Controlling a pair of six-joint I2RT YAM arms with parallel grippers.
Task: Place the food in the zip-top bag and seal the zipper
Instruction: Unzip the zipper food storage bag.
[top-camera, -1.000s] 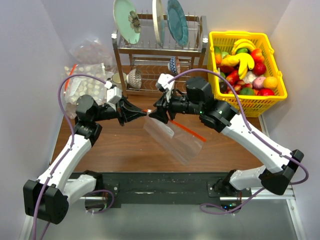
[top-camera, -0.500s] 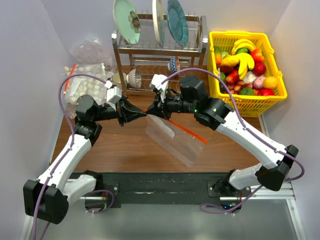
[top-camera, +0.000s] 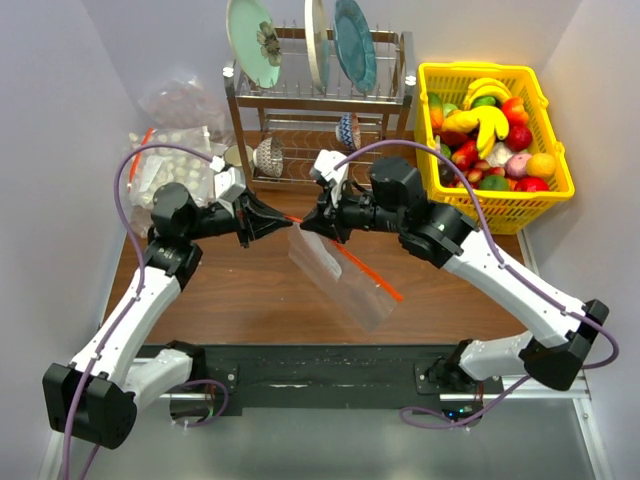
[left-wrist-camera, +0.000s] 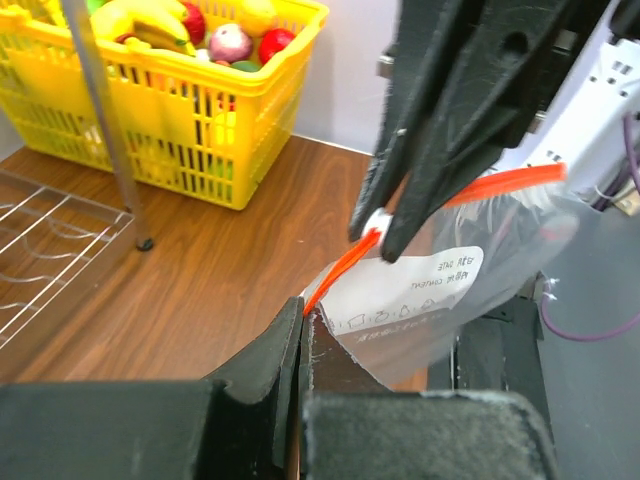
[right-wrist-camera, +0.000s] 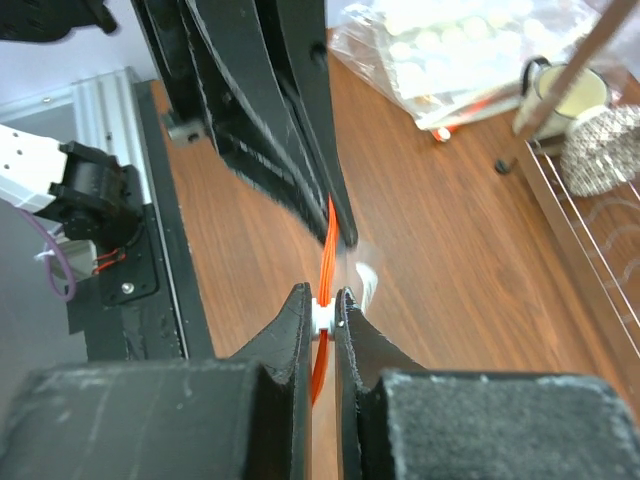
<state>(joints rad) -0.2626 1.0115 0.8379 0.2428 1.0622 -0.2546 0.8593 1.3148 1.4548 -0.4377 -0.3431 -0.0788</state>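
Table (top-camera: 250, 290): brown wood between pale walls; dish rack (top-camera: 320, 100) at the far edge, yellow basket (top-camera: 500, 210) far right, larger bag of pale lumps (top-camera: 170, 160) far left.
Food (top-camera: 490, 125): heaped in the basket, well apart from the bag; none visible inside the bag.
Zip-top bag (top-camera: 340, 275): clear, apparently empty, hung slantwise over the middle of the table from its top strip, white label showing; no telling whether the low corner touches the wood.
Zipper (top-camera: 360, 268): red-orange strip, drawn straight between the two grippers and running on down to the right.
Left gripper (left-wrist-camera: 303, 320): pressed together on the end of the zipper.
Right gripper (right-wrist-camera: 322, 310): pinching the zipper just beside the left one, a small white piece (right-wrist-camera: 322, 316) on the strip between the fingertips.
Bag handling: probably very light, limp and slick; film likely to fold or slide from the pads, so best held by the stiffer strip or a corner of it.
Food handling: probably hard, glossy and light, apt to roll or squirt out; safest taken squarely across the middle.
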